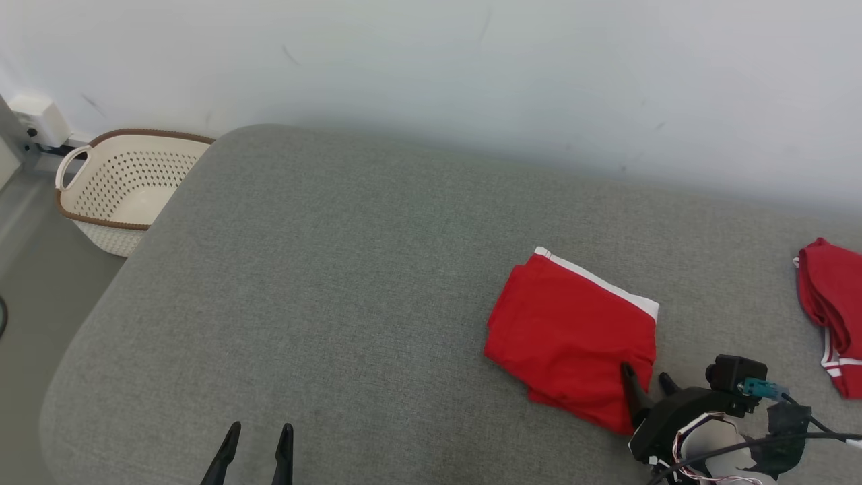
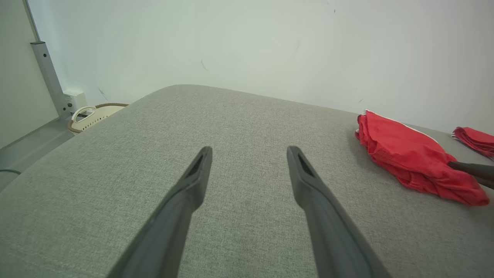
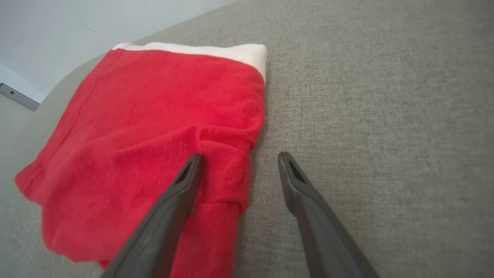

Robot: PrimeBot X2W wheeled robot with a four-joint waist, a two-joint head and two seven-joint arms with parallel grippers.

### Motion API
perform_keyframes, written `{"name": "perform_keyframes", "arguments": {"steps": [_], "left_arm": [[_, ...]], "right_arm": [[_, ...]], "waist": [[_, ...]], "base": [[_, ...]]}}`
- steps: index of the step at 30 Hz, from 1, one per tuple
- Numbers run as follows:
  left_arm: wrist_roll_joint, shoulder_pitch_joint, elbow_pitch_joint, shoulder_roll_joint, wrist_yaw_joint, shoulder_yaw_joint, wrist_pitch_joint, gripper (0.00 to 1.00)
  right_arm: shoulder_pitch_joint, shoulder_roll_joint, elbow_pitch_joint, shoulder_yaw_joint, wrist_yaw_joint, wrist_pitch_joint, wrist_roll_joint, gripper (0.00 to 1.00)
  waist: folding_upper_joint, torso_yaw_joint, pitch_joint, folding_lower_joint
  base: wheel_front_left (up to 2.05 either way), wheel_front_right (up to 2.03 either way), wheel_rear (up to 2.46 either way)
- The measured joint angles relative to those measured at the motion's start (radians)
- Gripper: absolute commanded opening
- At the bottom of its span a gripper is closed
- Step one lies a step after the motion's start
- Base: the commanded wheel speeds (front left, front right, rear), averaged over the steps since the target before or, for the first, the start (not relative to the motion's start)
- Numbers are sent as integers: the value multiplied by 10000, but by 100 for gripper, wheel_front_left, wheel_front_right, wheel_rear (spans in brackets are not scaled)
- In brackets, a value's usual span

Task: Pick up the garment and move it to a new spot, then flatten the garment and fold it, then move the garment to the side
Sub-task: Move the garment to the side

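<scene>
Where the red shorts (image 1: 569, 330) lie: folded on the grey cushion (image 1: 337, 269), right of centre, white waistband (image 1: 599, 279) at the far edge.
Key relation: near right corner is straddled by the right gripper (image 1: 645, 374), one finger over fabric, one over bare cushion.
Right gripper state: fingers held apart, nothing clamped.
Left gripper (image 1: 261, 428): fingers apart, well clear of the shorts.
Nearer arm: right.
Step judged: grip for the sideways move.

Head cam: set high, aimed fwd & down across grey cushion (image 1: 337, 303); wall (image 1: 471, 67) at top.
L wrist cam: held low, aimed along cushion twd wall.
R wrist cam: held close, tilted down at garment (image 3: 154, 116) edge.
Shared: garment seen in all 3; basket (image 1: 128, 182) in head & L wrist.
</scene>
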Motion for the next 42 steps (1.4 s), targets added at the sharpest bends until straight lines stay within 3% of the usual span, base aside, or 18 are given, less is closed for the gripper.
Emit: {"name": "perform_keyframes", "arguments": {"steps": [5,6,7,8,13,18,32,38,40,42], "left_arm": [[-40,-11,0,-2,2,8,0,100],[-42,-15,-2,-2,12,12,0,100],[-50,-19,-2,-2,19,8,0,100],[-61,-21,-2,-2,52,6,0,100],[-90,-71,-13,-2,113,4,0,100],[-130,-64,-23,-2,151,40,0,100],[-102,-448,-217,0,132,23,-2,100],[-96,-742,-443,-2,82,33,0,100],[-56,-984,-725,0,46,69,-2,100],[-31,-997,-828,-4,48,63,0,100]], "right_arm": [[-349,155,610,332,0,104,305,100],[-413,176,667,391,0,138,366,89],[-485,184,694,464,0,148,433,38],[-522,205,702,554,0,144,470,0],[-672,194,784,1007,0,-25,673,0],[-902,-263,777,1685,0,-378,362,0],[-2985,-2506,161,4023,0,-90,-646,0],[-4076,-3501,-77,4999,0,449,-629,0],[-4730,-4213,-6,5582,0,790,-424,0],[-4874,-4391,-10,5712,0,848,-313,0]], "waist": [[-1,173,147,0],[-1,187,173,0],[-1,195,200,0],[0,202,224,0],[-1,154,286,0],[0,-73,301,0],[0,-1460,713,0],[0,-1906,1206,1],[0,-2056,1593,1],[0,-2079,1691,1]], "base": [[0,0,0],[0,0,0],[0,0,0],[0,0,0],[0,0,0],[0,0,0],[0,0,0],[0,0,0],[0,0,0],[0,0,0]]}}
